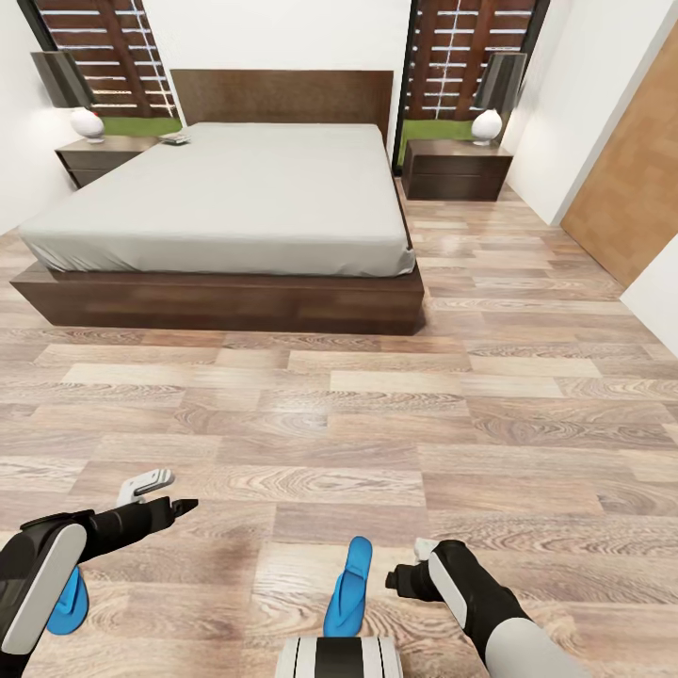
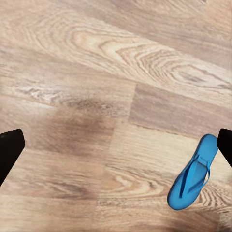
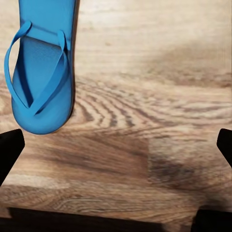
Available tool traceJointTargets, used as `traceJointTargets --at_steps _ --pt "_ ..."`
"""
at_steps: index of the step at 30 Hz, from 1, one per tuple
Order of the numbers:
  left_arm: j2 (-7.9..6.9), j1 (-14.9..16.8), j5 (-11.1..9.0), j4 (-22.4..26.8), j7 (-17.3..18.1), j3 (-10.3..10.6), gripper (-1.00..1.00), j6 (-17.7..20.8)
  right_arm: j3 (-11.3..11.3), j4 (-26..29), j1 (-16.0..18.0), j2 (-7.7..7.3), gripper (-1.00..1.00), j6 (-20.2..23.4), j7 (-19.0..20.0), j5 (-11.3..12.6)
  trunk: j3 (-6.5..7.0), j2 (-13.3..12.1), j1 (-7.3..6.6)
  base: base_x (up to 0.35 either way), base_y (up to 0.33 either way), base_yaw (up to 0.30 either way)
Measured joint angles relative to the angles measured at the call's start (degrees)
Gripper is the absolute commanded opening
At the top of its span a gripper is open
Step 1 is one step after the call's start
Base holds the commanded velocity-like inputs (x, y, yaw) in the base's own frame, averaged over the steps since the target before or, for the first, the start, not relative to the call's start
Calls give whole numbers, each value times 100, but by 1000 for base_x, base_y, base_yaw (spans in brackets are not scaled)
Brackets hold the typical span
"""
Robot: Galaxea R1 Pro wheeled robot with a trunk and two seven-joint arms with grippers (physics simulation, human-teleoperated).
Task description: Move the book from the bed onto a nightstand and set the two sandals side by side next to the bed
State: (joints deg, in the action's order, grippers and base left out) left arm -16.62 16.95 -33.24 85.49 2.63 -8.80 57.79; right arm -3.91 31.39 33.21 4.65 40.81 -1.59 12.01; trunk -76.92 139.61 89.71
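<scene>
Near sandal (image 1: 347,586) lies lengthwise toward the bed (image 1: 226,198), just inside the right gripper (image 1: 407,576), whose fingers are spread, empty.

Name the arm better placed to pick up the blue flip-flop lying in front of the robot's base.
Right. The right gripper hangs open just beside that blue flip-flop on the wood-plank floor; the left gripper, also open, sits farther away, nearer the other flip-flop.
</scene>
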Motion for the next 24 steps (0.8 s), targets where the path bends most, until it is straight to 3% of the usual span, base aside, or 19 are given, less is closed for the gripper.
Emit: traceJointTargets --at_steps 16,24 --pt "9 -1 8 -6 0 152 100 -109 -12 0 0 20 100 0 0 -1 -60 0 0 1 3 0" --pt "12 -1 10 -7 0 174 100 -151 -18 -1 0 22 100 -1 0 -1 -63 0 -1 49 102 0"
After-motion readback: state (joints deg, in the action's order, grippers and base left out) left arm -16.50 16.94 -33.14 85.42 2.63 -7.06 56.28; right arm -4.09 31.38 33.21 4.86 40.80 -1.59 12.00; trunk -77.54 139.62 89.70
